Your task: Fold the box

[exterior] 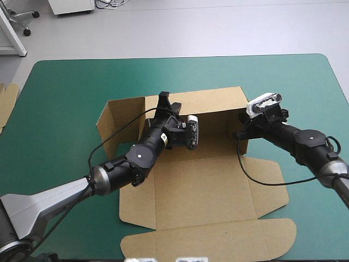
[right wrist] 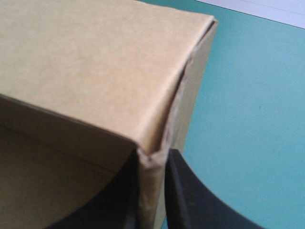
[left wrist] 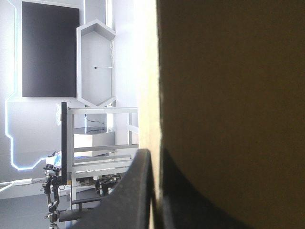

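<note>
The brown box (exterior: 202,180) lies open in the middle of the table, its back wall (exterior: 212,101) raised and the lid flap (exterior: 218,240) flat toward the front edge. My left gripper (exterior: 169,103) is shut on the top edge of the back wall near its left end. In the left wrist view the board (left wrist: 228,95) stands edge-on between the black fingers (left wrist: 124,195). My right gripper (exterior: 243,130) is shut on the box at the back right corner. There a side wall meets the back wall (right wrist: 95,57), pinched between the fingers (right wrist: 190,195).
The left side flap (exterior: 112,117) stands angled outward. A right flap (exterior: 267,188) lies flat on the teal-green cover (exterior: 65,93). More brown board (exterior: 6,101) shows at the table's left edge.
</note>
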Tool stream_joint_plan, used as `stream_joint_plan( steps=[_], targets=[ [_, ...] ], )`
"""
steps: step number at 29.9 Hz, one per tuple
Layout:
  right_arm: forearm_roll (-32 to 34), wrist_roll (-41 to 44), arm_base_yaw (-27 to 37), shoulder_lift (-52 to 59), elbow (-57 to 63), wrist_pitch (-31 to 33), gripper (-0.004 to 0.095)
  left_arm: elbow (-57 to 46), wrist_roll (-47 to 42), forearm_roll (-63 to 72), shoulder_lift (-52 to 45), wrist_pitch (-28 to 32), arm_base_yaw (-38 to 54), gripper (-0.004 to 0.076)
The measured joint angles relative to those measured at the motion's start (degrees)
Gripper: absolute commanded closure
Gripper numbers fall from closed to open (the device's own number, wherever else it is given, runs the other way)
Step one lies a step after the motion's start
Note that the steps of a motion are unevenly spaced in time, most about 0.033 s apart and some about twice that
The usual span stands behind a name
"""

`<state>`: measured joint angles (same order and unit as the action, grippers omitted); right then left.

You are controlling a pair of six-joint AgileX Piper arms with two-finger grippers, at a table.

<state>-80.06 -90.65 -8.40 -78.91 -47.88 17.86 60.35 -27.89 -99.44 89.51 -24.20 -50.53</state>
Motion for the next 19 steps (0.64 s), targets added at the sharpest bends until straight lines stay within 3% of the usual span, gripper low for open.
stream_joint_plan(
  steps=[11,19],
  targets=[
    [-2.85,-2.41,0.0,-0.3,0.0,-1.21,0.0941,0.36,0.0,0.56,0.16,0.65,0.06,0.0733],
    [-3.12,-0.82,0.0,-0.3,0.0,-0.98,0.094,0.73,-0.2,0.56,-0.05,4.27,-0.1,0.0575]
  ],
)
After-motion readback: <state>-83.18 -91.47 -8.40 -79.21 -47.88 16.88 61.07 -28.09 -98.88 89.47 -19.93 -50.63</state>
